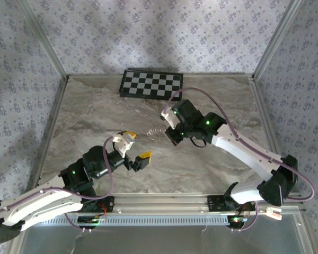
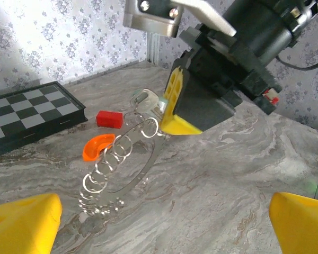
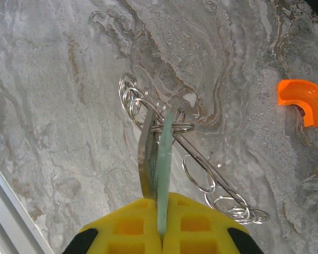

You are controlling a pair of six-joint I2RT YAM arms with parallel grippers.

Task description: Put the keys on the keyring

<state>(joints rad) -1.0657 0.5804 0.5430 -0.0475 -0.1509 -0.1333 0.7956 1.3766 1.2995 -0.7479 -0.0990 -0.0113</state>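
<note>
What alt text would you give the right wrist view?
The right gripper, shut, pinches two flat keys edge-on above a marble table; a line of small metal rings crosses them, an orange curved piece at upper right.

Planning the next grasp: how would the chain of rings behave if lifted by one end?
Probably mostly stiff: the rings are separate loops strung loosely on a rigid wire frame. Likely light, being thin wire. Possibly slippery, since the metal looks shiny.
</note>
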